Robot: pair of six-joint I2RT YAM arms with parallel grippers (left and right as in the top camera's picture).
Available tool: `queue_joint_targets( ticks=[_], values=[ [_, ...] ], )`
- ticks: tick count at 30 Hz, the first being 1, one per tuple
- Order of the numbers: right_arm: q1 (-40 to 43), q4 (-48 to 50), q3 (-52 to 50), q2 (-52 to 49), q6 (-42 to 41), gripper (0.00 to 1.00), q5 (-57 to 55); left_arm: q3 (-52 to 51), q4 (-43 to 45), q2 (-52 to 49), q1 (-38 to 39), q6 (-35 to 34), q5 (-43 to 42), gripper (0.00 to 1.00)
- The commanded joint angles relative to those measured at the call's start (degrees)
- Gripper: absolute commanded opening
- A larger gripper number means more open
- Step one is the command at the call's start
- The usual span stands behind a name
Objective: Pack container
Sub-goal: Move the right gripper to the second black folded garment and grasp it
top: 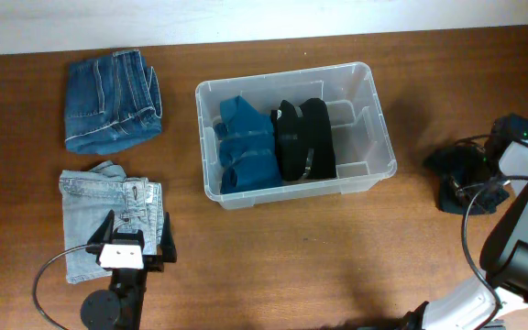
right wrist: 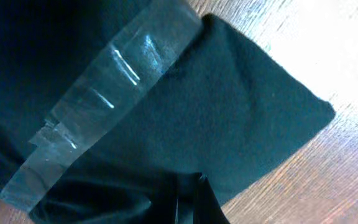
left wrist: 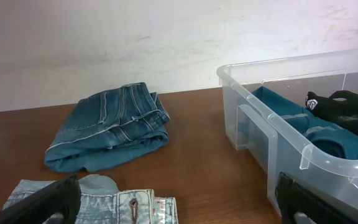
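Item: container (top: 287, 79), clear plastic tub, stood upright on the surface (top: 273, 266) about midway between its left and right edges, nearer the far edge. Contents: blue garment (top: 246, 145), folded, in the left part; black garment (top: 302, 139), folded, just beside it at the middle, the two touching; the right part showed bare base. Far-left corner of the surface: dark jeans (top: 111, 101), folded, well apart from the container. Near-left area: light jeans (top: 81, 229), folded flat, nearer the near edge than the dark jeans and apart from them. Left tool (top: 136, 236) hung over the right part of the light jeans with jaws released and spread wide, nothing between them; its wrist view looked across the light jeans toward the dark jeans and the container's left wall. Right edge of the surface: dark cloth (top: 447, 163), lying on the wood, well apart from the container. Right tool (right wrist: 188, 199) was at this cloth, jaws clenched together with tips against the fabric; whether a fold was pinched could not be told. A clear strip (right wrist: 104, 106) crossed the cloth in the right wrist view.
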State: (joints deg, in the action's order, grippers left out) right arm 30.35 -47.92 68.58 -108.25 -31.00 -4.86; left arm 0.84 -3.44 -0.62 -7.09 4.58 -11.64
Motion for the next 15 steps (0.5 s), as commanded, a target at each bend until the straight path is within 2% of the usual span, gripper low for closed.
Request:
queue_joint_targets(
  ticks=[1, 3, 7, 11, 12, 14, 15],
  values=[
    [0.0, 6.4, -3.2, -1.7, -1.0, 0.04, 4.7, -0.3, -0.1, 0.3, -0.2, 0.7, -0.6, 0.99],
    [-0.1, 12.7, -3.9, -1.8, -1.7, 0.04, 10.3, -0.3, 0.0, 0.3, -0.2, 0.7, -0.6, 0.99],
    [-3.0, 23.1, -4.5, -1.8, -8.9, 0.04, 16.4, -0.3, 0.0, 0.3, -0.2, 0.7, -0.6, 1.00],
    [-7.5, 28.6, -4.5, -1.8, -8.9, 0.04, 16.7, -0.3, 0.0, 0.3, -0.2, 0.7, -0.6, 0.99],
    [-8.2, 29.6, -4.2, -1.7, -8.2, 0.06, 16.4, -0.3, 0.0, 0.3, -0.2, 0.7, -0.6, 0.99],
    [-7.8, 28.2, -1.7, -1.7, -4.6, 0.21, 16.5, -0.3, 0.0, 0.3, -0.2, 0.7, -0.6, 0.99],
    [-7.3, 25.9, 0.3, -1.6, -2.3, 0.24, 16.5, -0.3, 0.0, 0.3, -0.2, 0.7, -0.6, 0.99]
  ],
)
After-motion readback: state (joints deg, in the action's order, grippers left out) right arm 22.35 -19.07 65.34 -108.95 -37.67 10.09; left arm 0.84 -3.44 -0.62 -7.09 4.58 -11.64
